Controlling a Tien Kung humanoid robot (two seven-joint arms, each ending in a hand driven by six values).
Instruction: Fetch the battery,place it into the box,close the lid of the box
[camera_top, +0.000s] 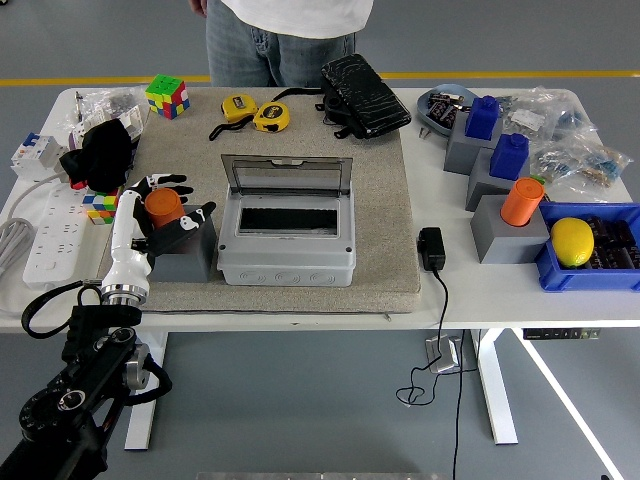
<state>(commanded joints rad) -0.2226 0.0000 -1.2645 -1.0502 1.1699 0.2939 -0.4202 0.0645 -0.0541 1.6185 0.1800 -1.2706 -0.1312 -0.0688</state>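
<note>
One orange battery, seemingly rigid, light and smooth, is cupped by the left hand near the mat's left edge with fingers half-curled, best gripped round its sides.

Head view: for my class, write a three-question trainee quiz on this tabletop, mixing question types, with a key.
1. True or false: the grey box has its lid raised.
2. The left hand is at: A) an orange cylinder B) a lemon C) a tape measure.
3. Fill in: the lemon lies in a ____ bin.

Key: 1 true; 2 A; 3 blue.
</note>
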